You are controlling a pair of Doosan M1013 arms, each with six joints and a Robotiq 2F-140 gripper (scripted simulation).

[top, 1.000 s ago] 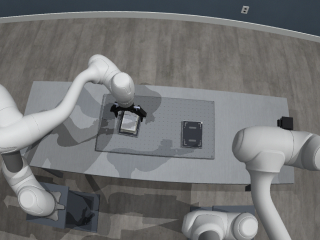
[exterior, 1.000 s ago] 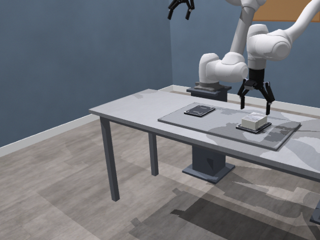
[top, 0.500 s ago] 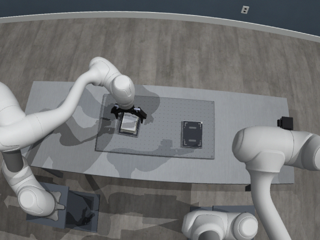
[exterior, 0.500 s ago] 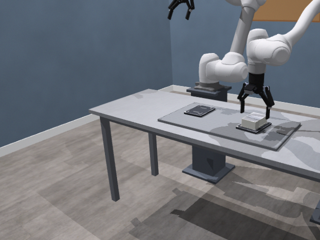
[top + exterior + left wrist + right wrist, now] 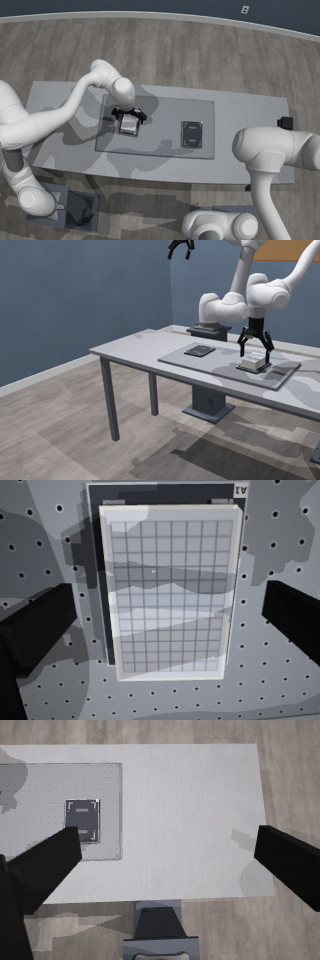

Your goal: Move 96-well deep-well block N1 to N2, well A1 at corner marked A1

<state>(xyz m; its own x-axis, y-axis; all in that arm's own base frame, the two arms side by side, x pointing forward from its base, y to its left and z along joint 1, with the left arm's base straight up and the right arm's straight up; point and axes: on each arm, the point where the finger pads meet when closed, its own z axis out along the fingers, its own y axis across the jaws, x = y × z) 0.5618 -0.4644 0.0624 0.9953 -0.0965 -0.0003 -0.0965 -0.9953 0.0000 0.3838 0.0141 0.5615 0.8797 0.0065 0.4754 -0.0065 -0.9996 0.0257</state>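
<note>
Block position: the deep-well block [image 5: 129, 124] [image 5: 253, 361] [image 5: 171, 597] is sitting in nest N1 [image 5: 127, 134] [image 5: 245, 368] [image 5: 165, 492], with its grid of wells facing up.
A1 mark: the A1 label [image 5: 240, 490] is showing at a corner of N1, but which well is A1, I cannot tell.
Left gripper: the left gripper [image 5: 129, 120] [image 5: 254, 358] [image 5: 169, 599] is pointing down over the block, being open wide and gripping nothing.
Left fingers: they are standing one at each long side of the block, and the left wrist view is showing a gap at both sides.
Right gripper: the right gripper [image 5: 178, 258] [image 5: 168, 842] is hanging high, open and holding nothing, well apart from the block.
Target nest: N2 [image 5: 192, 133] [image 5: 199, 350] [image 5: 82, 817] is lying without a block on the same perforated plate [image 5: 160, 116] [image 5: 219, 365] [image 5: 30, 785] as N1.
</note>
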